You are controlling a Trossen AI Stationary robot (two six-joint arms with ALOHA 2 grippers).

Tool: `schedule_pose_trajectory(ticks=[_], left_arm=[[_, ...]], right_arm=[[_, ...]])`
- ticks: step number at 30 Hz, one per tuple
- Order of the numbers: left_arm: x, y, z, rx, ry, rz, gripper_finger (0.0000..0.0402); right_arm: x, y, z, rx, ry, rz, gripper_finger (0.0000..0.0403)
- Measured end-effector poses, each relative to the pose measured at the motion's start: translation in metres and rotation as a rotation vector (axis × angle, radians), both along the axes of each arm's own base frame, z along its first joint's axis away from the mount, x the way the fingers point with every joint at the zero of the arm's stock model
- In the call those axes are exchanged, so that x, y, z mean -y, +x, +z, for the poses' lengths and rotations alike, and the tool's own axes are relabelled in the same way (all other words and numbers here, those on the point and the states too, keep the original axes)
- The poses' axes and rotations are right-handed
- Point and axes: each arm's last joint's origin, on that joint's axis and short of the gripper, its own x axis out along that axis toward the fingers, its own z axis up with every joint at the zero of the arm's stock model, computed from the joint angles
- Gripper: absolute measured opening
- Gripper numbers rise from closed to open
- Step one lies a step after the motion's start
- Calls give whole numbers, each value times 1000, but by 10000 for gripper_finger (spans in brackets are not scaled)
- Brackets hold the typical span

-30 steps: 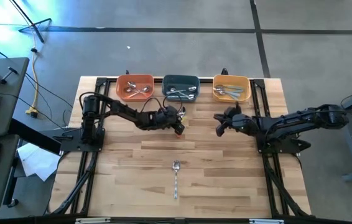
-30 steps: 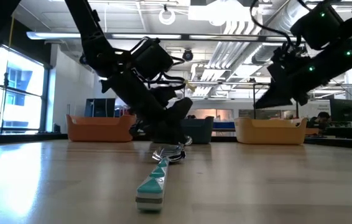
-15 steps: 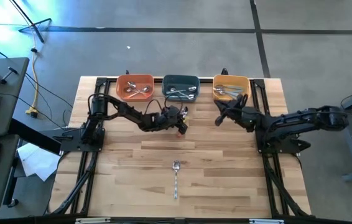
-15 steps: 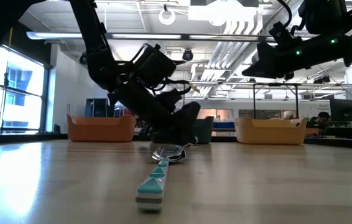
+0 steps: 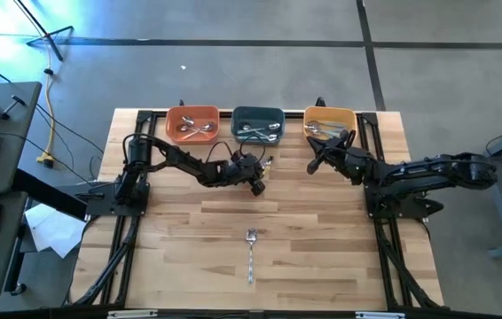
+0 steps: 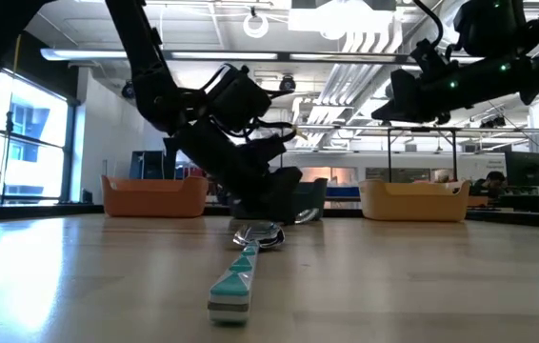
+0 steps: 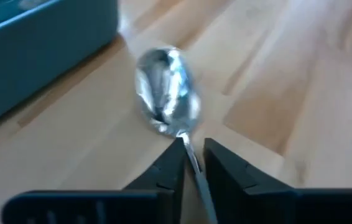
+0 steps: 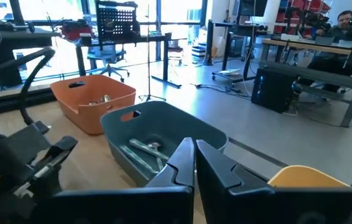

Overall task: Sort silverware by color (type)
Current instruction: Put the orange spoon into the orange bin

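My left gripper [image 5: 258, 175] is at mid-table, just in front of the teal bowl [image 5: 258, 124], closing on a metal spoon [image 7: 166, 90]. The spoon's handle shows between the fingers. My right gripper [image 5: 320, 152] hovers shut and empty at the near left corner of the yellow bowl [image 5: 331, 126]; it also shows in the right wrist view [image 8: 194, 163]. A fork with a light blue patterned handle [image 5: 251, 254] lies flat on the table toward the near edge, and shows close up in the low view [image 6: 236, 281]. Each of the three bowls holds silverware. My left gripper is closing on the spoon's thin neck [image 7: 190, 155], just behind the head, between the two fingertips [image 7: 175, 163]. The fingers lie along the spoon, slanting down toward the far edge. The head [image 7: 168, 93] juts out past the tips, low over the wood beside the teal bowl.
The orange bowl [image 5: 192, 124], teal bowl and yellow bowl stand side by side along the far edge. Bare wood stretches around the lone fork between the arms' black base frames [image 5: 127, 199]. Beyond the table are desks and a seated person [image 8: 344, 18].
My right gripper has risen and swung toward the far edge, a little closer to the yellow bowl, tipping from a slant to nearly level. My left gripper has stayed by the teal bowl, tipping a little lower as it closes on the spoon. The fork has not moved.
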Motion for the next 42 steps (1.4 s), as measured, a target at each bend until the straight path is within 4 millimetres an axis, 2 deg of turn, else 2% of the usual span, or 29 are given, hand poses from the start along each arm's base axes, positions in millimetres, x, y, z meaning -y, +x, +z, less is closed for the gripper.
schedule_pose_trajectory(ticks=[5,13,18,31,42], left_arm=[[7,-4,9,-82,35,-104,6],[22,-20,46,-216,78,-244,3],[32,-25,67,-207,113,-266,3],[42,-35,63,-347,137,-268,3],[53,-44,59,-504,187,-489,4]], right_arm=[[-1,0,-2,-25,8,8,0],[-3,-1,-14,-150,34,17,0],[-3,-1,-22,-226,41,19,0],[13,6,-38,-364,-63,-21,0],[15,11,-51,-335,64,90,0]])
